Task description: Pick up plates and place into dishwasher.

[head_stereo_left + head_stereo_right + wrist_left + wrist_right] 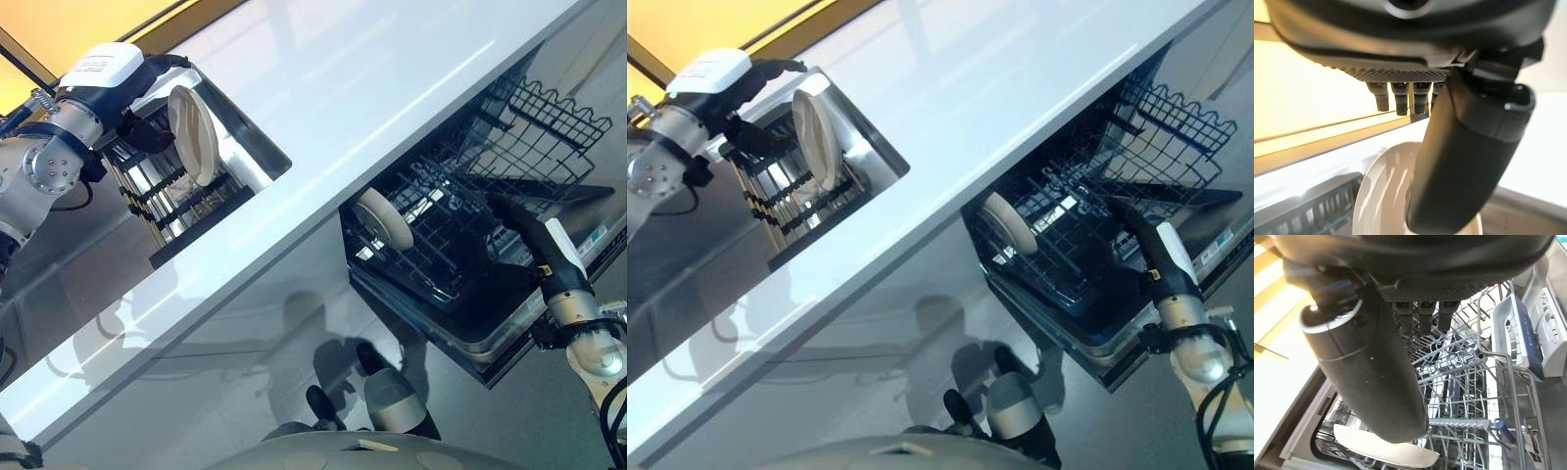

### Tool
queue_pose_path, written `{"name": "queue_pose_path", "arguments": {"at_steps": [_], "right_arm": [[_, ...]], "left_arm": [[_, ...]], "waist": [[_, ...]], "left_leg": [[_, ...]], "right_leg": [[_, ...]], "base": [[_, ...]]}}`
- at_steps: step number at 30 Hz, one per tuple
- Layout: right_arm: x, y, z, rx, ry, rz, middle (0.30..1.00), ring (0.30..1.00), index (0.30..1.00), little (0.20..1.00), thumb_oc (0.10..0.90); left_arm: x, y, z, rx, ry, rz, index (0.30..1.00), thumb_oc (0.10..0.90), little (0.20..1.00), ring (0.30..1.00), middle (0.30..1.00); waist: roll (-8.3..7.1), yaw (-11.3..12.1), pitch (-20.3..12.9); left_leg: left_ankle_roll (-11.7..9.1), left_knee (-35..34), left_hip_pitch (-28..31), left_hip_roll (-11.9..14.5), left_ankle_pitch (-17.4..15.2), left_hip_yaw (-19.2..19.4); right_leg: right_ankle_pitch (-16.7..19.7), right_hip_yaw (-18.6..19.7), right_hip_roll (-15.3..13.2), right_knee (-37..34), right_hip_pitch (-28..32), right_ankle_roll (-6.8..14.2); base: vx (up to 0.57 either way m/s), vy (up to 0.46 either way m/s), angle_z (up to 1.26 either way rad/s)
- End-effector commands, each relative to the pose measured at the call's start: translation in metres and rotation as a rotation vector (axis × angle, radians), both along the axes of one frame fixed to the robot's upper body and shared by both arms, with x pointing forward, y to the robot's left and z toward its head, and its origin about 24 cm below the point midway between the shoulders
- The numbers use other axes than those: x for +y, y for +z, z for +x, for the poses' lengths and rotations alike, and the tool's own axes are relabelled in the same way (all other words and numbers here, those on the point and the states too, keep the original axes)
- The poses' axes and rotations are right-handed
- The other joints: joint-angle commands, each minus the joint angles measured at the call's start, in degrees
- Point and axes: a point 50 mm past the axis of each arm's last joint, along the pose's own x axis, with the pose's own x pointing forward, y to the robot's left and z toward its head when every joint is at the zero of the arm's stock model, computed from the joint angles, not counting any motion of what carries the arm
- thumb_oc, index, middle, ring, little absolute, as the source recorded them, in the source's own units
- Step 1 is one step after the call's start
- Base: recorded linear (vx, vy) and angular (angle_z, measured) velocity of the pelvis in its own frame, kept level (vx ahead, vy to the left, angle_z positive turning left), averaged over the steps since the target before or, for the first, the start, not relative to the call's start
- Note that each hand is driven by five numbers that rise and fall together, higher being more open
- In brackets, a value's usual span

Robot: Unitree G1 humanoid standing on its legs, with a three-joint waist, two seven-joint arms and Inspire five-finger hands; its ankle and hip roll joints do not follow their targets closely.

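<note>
White counter [392, 88] runs diagonally across both eye views, with a sink [250, 147] set into it at the robot's left and an open dishwasher [490, 333] below its front edge at the right. Sink holds a dark rack [171, 201]. Left hand [147, 132] is over the sink, at the rim of a white plate [193, 132] that stands on edge above the rack. Left wrist view: thumb [1464, 161] lies across the plate face [1381, 196], fingers [1400, 98] are open and clear of the rim, so the plate is not yet pinched between thumb and fingers. Whether the plate's lower edge touches the rack cannot be told. A second plate [384, 219] stands upright in the dishwasher's lower rack [441, 255], at the rack's left end, just under the counter edge. Upper wire basket [549, 117] sits further back and to the right. Right hand [514, 220] reaches over the lower rack, well to the right of the second plate and apart from it. Right wrist view: thumb [1366, 377] extended, fingers [1425, 313] pointing straight toward the tines, nothing held; the racked plate [1381, 445] shows beyond the thumb.
</note>
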Motion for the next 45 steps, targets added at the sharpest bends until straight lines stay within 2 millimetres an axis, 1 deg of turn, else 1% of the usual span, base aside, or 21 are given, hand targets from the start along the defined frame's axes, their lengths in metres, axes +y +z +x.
{"name": "queue_pose_path", "arguments": {"at_steps": [1, 4, 8, 15, 19, 27, 37, 40, 45], "right_arm": [[0.009, 0.067, 0.007, -0.291, 0.1, -0.064, 0.9, 0.9, 0.9, 0.9, 0.8], [0.009, 0.064, 0.008, -0.279, 0.1, -0.064, 0.9, 0.9, 0.9, 0.9, 0.8], [0.007, 0.062, 0.008, -0.269, 0.096, -0.058, 0.9, 0.9, 0.9, 0.9, 0.8], [0.006, 0.06, 0.007, -0.257, 0.098, -0.057, 0.9, 0.9, 0.9, 0.9, 0.8], [0.006, 0.06, 0.006, -0.256, 0.102, -0.06, 0.9, 0.9, 0.9, 0.9, 0.8], [0.005, 0.06, 0.007, -0.247, 0.113, -0.068, 0.9, 0.9, 0.9, 0.9, 0.8], [0.004, 0.065, 0.009, -0.269, 0.118, -0.086, 0.9, 0.9, 0.9, 0.9, 0.8], [0.004, 0.066, 0.008, -0.272, 0.117, -0.095, 0.9, 0.9, 0.9, 0.9, 0.8], [0.004, 0.066, 0.007, -0.278, 0.117, -0.106, 0.9, 0.9, 0.9, 0.9, 0.8]], "left_arm": [[0.029, 0.059, -0.021, -0.235, 0.109, 0.003, 0.9, 0.8, 0.9, 0.9, 0.9], [0.028, 0.057, -0.021, -0.248, 0.109, 0.003, 0.9, 0.8, 0.9, 0.9, 0.9], [0.033, 0.057, -0.021, -0.268, 0.131, -0.023, 0.9, 0.8, 0.9, 0.9, 0.9], [0.037, 0.065, -0.022, -0.329, 0.16, -0.031, 0.9, 0.8, 0.9, 0.9, 0.9], [0.038, 0.064, -0.022, -0.339, 0.169, -0.003, 0.9, 0.8, 0.9, 0.9, 0.9], [0.04, 0.07, -0.024, -0.426, 0.181, 0.019, 0.9, 0.8, 0.9, 0.9, 0.9], [0.034, 0.064, -0.018, -0.417, 0.174, 0.017, 0.9, 0.8, 0.9, 0.9, 0.9], [0.035, 0.063, -0.019, -0.41, 0.168, 0.014, 0.9, 0.8, 0.9, 0.9, 0.9], [0.032, 0.065, -0.017, -0.404, 0.158, 0.008, 0.9, 0.8, 0.9, 0.9, 0.9]], "waist": [[-1.17, 1.0, -4.5], [-1.3, 1.1, -4.5], [-1.51, 1.0, -4.3], [-1.64, 0.5, -3.7], [-1.6, 0.3, -3.5], [-1.73, -0.2, -2.9], [-1.94, -0.6, -1.5], [-2.0, -0.6, -1.2], [-2.38, -0.8, -0.8]], "left_leg": [[1.0, 2.2, -2.1, -2.8, -3.1, 1.5], [1.0, 2.3, -2.2, -2.9, -3.0, 1.2], [1.0, 2.5, -2.4, -2.9, -3.1, 1.3], [0.9, 2.7, -2.4, -2.9, -3.1, 1.6], [0.8, 2.8, -2.4, -2.8, -3.1, 1.8], [0.7, 3.2, -2.7, -2.6, -3.1, 2.2], [0.6, 3.9, -3.4, -2.5, -3.3, 2.4], [0.6, 4.0, -3.3, -2.4, -3.4, 2.5], [0.6, 4.5, -3.5, -2.3, -3.5, 2.9]], "right_leg": [[-4.6, -4.1, -0.5, 6.4, -3.8, 7.3], [-4.8, -4.3, -0.5, 6.4, -3.8, 7.3], [-4.8, -4.4, -0.6, 6.4, -3.8, 7.2], [-4.9, -4.3, -0.6, 6.4, -3.9, 7.1], [-5.0, -4.3, -0.6, 6.5, -3.9, 7.1], [-5.2, -4.3, -0.6, 6.8, -4.1, 7.0], [-5.5, -4.2, -0.6, 7.3, -4.8, 6.8], [-5.5, -4.2, -0.6, 7.3, -4.7, 6.9], [-5.5, -4.4, -0.7, 7.5, -4.9, 6.9]], "base": [[0.0, 0.0, 0.0], [0.0, 0.0, 0.0], [0.0, 0.0, 0.0], [0.0, 0.0, 0.0], [0.0, 0.0, 0.0], [0.0, 0.0, 0.0], [0.0, 0.0, 0.0], [0.02, 0.003, -0.05], [0.01, -0.004, -0.06]]}}
